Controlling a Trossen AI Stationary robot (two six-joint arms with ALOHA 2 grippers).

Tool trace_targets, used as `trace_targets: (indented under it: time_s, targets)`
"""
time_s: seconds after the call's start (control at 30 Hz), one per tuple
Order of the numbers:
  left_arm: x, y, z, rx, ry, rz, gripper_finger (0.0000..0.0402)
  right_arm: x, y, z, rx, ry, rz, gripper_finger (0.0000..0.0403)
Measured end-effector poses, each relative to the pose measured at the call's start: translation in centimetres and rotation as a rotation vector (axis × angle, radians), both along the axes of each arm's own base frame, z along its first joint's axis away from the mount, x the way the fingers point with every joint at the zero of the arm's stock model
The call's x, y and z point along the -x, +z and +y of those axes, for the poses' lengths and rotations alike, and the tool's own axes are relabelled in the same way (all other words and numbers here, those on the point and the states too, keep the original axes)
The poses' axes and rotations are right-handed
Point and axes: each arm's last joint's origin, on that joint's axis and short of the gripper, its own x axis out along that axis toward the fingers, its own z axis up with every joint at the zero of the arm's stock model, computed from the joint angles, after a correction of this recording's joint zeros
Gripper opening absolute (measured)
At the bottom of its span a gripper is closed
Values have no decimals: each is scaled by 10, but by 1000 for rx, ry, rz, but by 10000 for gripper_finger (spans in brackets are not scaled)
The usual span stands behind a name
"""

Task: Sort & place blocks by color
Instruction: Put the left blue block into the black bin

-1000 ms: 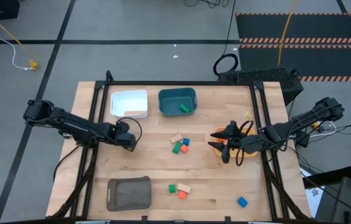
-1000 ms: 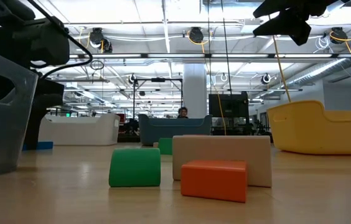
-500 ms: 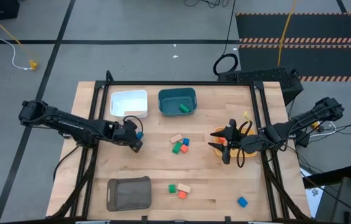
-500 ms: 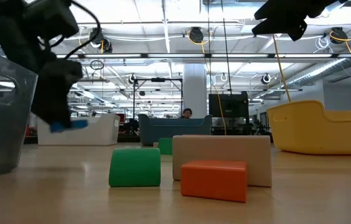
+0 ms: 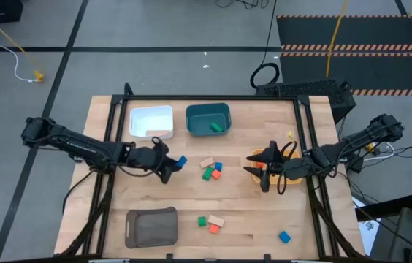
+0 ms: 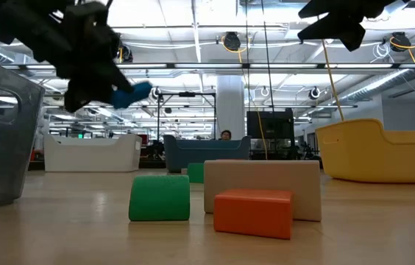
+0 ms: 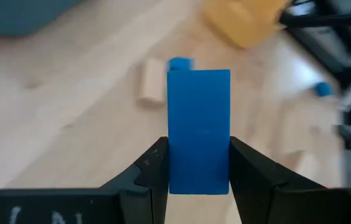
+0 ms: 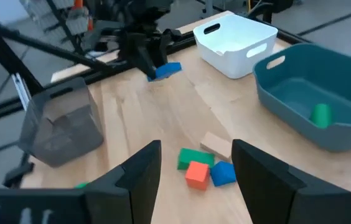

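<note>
My left gripper (image 5: 171, 167) hangs above the table's middle left, shut on a blue block (image 5: 181, 161), which also shows in the low view (image 6: 131, 94). My right gripper (image 8: 197, 149) waits open over the yellow bin (image 5: 255, 172) at the right, with nothing between its fingers. A tan, a blue, a green and a red block (image 5: 211, 169) lie flat in a cluster at the table's middle. A green, a tan and a red block (image 5: 209, 223) lie near the front edge, and another blue block (image 5: 284, 237) lies at the front right. A green block (image 5: 216, 127) lies in the teal bin (image 5: 199, 117). My left gripper pinches the blue block between its two fingers, on two opposite long sides (image 7: 198, 177) at one end. The fingers come from the table's left, slanting down, and lie along the block. Its free end (image 7: 198, 81) sticks out past the fingertips, lifted clear of the table.
A white bin (image 5: 152, 121) stands at the far left beside the teal bin. A grey bin (image 5: 151, 226) stands at the near left. The tabletop between the bins and block clusters is bare wood.
My left gripper has risen and gone toward the table's right, away from the white bin. It has tipped from pointing down to about halfway toward level. The blue block stays in its shut fingers and hangs higher than before.
</note>
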Motion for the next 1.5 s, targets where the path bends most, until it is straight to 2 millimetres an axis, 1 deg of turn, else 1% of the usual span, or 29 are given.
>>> trace_targets:
  time_s: [0.1,0.27,0.4,0.5,0.67,0.87,0.93,1.0,1.13,1.23,1.5]
  targets:
    - [-2,6,-10,6,-95,-68,130,0,1,0,-41,-15,-15,187]
    - [-3,14,-28,41,-240,-159,130,0,1,0,-45,-17,-18,187]
    - [-1,21,-43,67,-316,-226,139,0,1,0,-45,-17,-19,187]
    - [3,24,-55,101,-356,-249,145,0,1,0,-45,-16,-19,187]
    - [11,25,-74,185,-421,-243,133,0,1,0,-46,-17,-19,187]
    - [28,25,-101,241,-633,-213,133,0,1,0,-46,-17,-19,187]
    - [33,23,-108,276,-663,-179,133,0,1,0,-46,-17,-19,187]
    - [38,19,-111,319,-654,-109,133,0,1,0,-46,-17,-19,187]
    - [47,7,-113,392,-585,80,135,0,1,0,-46,-17,-19,187]
    - [54,-2,-113,426,-527,215,144,0,1,0,-46,-17,-19,187]
    - [60,-8,-112,524,-445,358,146,0,1,0,-46,-17,-19,187]
